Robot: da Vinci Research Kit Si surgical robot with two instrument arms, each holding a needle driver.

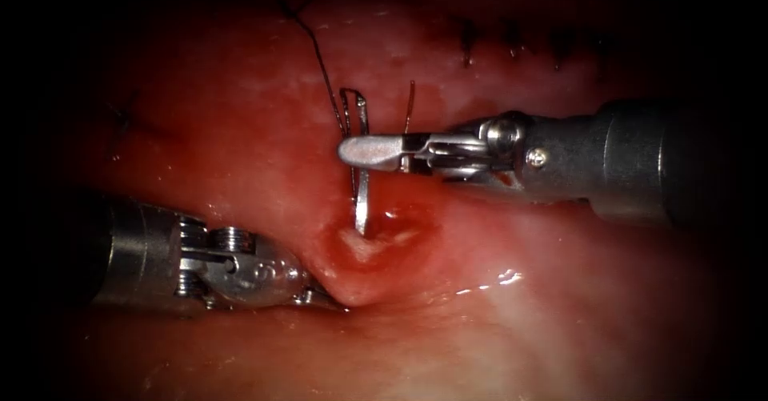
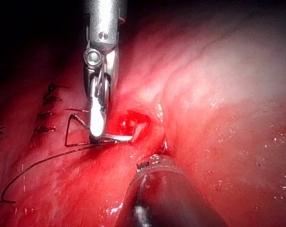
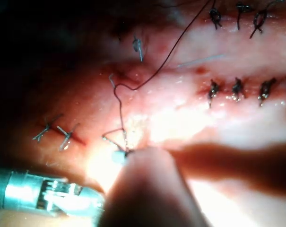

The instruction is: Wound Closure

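Observation:
The right tool [image 1: 362, 151] reaches in from the right, its jaws shut across the curved needle [image 1: 362, 201] toward its rear part. From the jaws the needle runs down and its tip sinks into the tissue at the upper rim of the open red cut [image 1: 374, 245]. Dark thread [image 1: 320, 65] trails up and to the left from the needle's tail. The left tool [image 1: 318, 297] lies low on the cut's left side, its jaws shut on the tissue lip. In the left wrist view the right tool [image 2: 96, 136] holds the needle [image 2: 120, 138] pointing into the cut [image 2: 133, 124].
Finished stitches [image 1: 512, 45] line the tissue at the upper right, and more stitches [image 3: 237, 90] appear in the right wrist view. Red fluid pools in the cut. Wet, glistening tissue [image 1: 496, 277] lies below the right tool's shaft [image 1: 624, 157].

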